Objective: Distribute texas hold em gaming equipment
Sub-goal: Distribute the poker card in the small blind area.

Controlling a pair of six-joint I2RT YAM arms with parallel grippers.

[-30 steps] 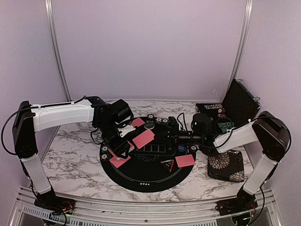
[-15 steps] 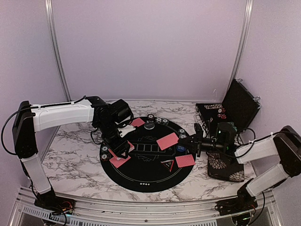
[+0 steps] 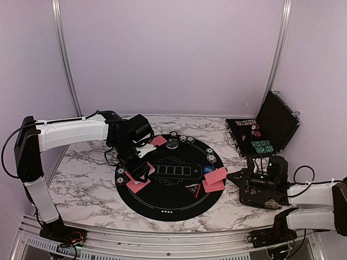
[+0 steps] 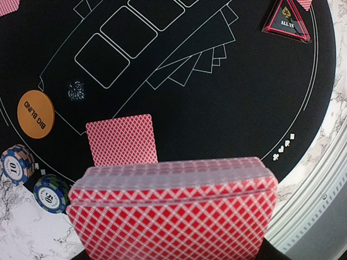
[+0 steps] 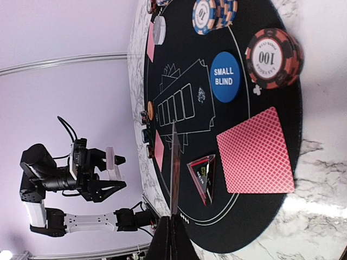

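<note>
Swung back to the round black mat (image 3: 162, 201) at its right rim, one lattice-backed card (image 5: 174, 173) pinched edge-on in the right gripper (image 5: 172, 223). Thick deck (image 4: 173, 216) clasped by the left gripper (image 3: 140, 169) over the mat's left side. Round chips (image 3: 261, 145) racked inside the open black case (image 3: 276, 122).

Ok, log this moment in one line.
left hand: shut on card deck, above mat left side | right hand: shut on single card, near mat's right edge | face-down card lying there by ALL IN marker

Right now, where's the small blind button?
Top view: the small blind button sits on the mat, right side, next to the 100 chip stack and the face-down card.
</note>
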